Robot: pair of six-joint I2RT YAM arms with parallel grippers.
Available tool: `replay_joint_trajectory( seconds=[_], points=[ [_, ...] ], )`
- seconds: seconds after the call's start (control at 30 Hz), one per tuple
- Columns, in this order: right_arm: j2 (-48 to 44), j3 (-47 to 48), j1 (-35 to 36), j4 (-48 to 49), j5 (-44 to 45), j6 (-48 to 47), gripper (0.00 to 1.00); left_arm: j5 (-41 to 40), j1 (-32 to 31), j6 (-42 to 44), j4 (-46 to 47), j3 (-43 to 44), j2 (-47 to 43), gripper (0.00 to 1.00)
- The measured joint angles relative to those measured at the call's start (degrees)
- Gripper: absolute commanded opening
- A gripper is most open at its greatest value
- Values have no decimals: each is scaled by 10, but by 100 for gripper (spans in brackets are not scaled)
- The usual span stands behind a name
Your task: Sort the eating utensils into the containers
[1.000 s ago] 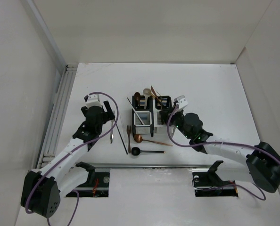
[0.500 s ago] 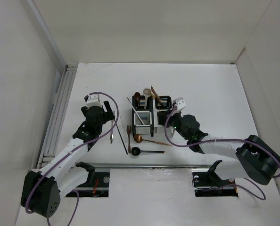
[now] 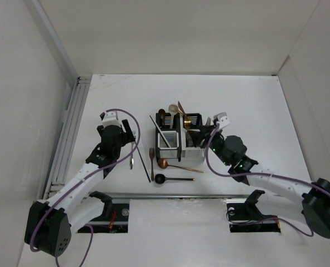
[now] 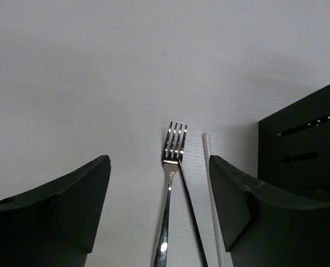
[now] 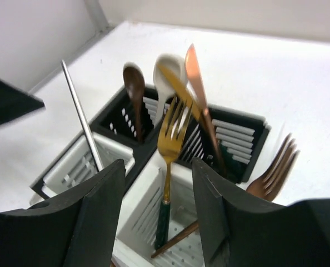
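The containers (image 3: 179, 134) form a block of black and white compartments at the table's middle. My right gripper (image 5: 158, 206) is open above the near white compartment (image 5: 137, 217). A gold fork (image 5: 170, 139) with a dark handle stands free in it between the fingers, beside a copper fork (image 5: 270, 175). In the left wrist view my left gripper (image 4: 159, 206) hangs open over a silver fork (image 4: 170, 189), a black chopstick (image 4: 191, 217) and a white chopstick (image 4: 210, 189) on the table. From above, the left gripper (image 3: 130, 135) is left of the block and the right gripper (image 3: 205, 133) at its right.
A brown spoon (image 5: 133, 89), a white spoon (image 5: 166, 67) and a copper knife (image 5: 195, 78) stand in the black compartments. A silver stick (image 5: 81, 114) leans in the other white one. A copper fork (image 3: 151, 158), copper spoon (image 3: 173, 165) and black spoon (image 3: 173, 178) lie in front.
My right gripper has opened and let go of the gold fork, which now stands in the white compartment; the right wrist drew back to the right. The left arm has stayed put.
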Motion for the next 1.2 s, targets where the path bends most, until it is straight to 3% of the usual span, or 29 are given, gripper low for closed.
replay_joint_trajectory(
  seconds=[0.13, 0.2, 0.43, 0.53, 0.57, 0.83, 1.2],
  points=[
    [-63, 74, 0, -120, 38, -14, 63, 26, 0, 20, -19, 12, 26, 66],
    [-79, 135, 0, -180, 72, -21, 64, 43, 1, 42, -46, 35, 52, 60],
    [-97, 276, 0, -330, 160, -45, 64, 116, 22, 137, -165, 212, 168, 58],
    [-99, 282, 0, -360, 168, -53, 64, 155, 32, 155, -229, 292, 231, 54],
    [-99, 282, 0, -372, 169, -55, 64, 165, 34, 156, -246, 304, 249, 49],
    [-151, 266, 0, -410, 181, -76, 64, 184, 42, 122, -371, 305, 360, 39],
    [-236, 223, 0, -414, 224, -105, 64, 203, 49, 90, -402, 307, 430, 43]
  ],
)
